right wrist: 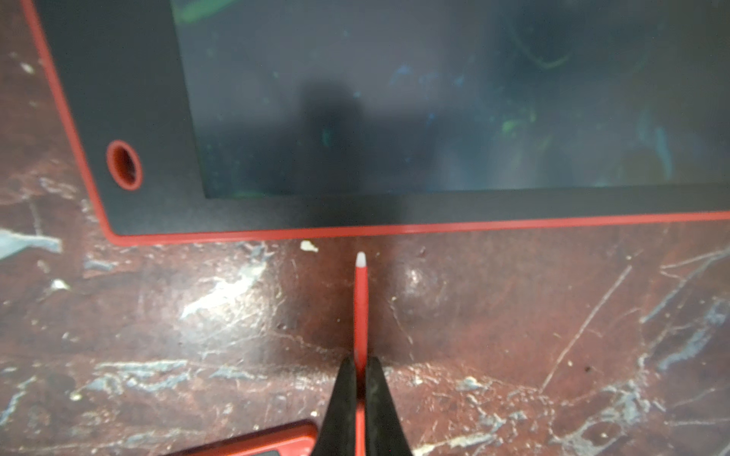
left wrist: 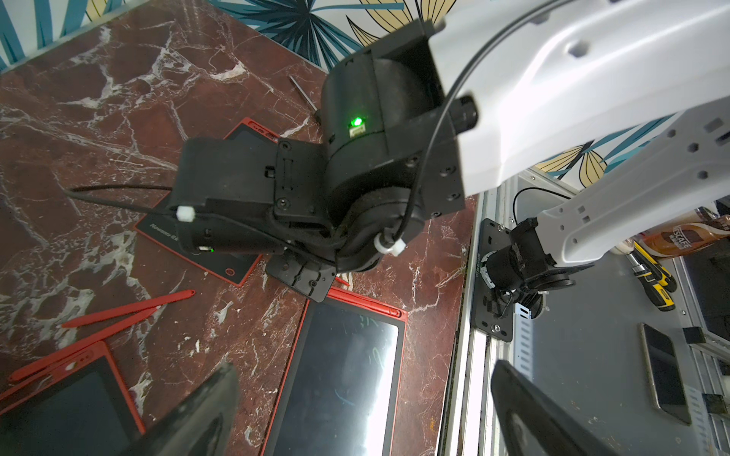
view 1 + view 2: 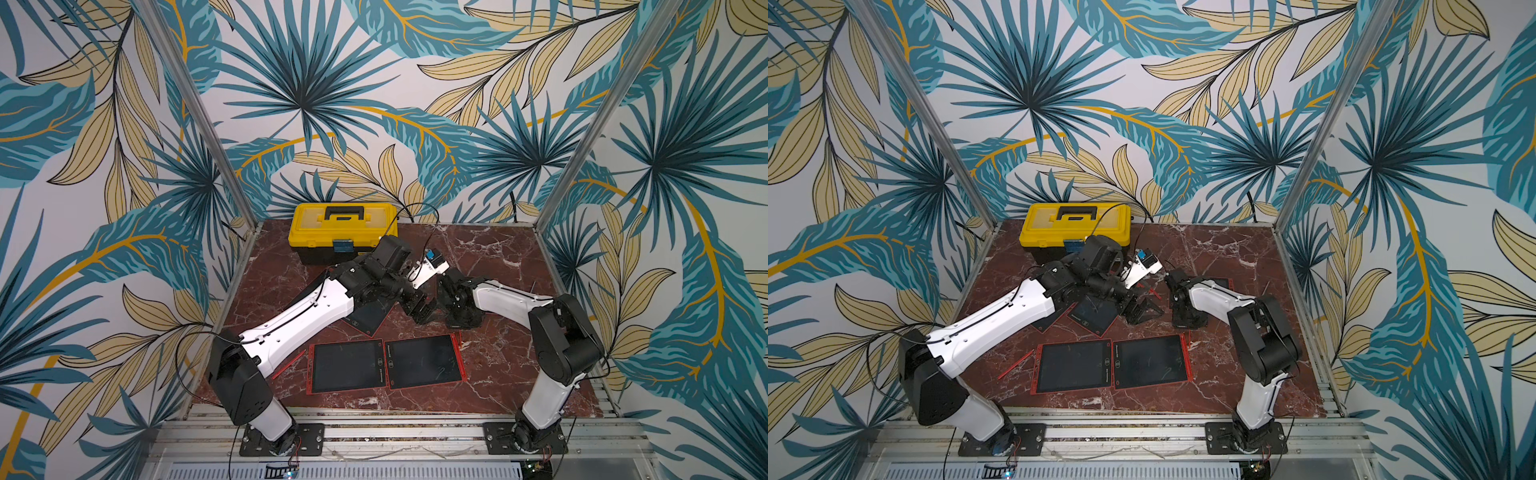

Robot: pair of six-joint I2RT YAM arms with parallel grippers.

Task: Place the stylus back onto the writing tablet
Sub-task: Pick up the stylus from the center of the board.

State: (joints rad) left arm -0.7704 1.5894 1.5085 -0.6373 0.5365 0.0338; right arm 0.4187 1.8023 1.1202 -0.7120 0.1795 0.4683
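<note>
Stylus [image 1: 360, 308] clamped by right hand [image 1: 360, 364] shows clearly only wrist-side.

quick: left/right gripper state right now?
Left gripper: open, holding nothing.
Right gripper: closed on a red stylus, its white tip just short of the edge of a writing tablet.
</note>
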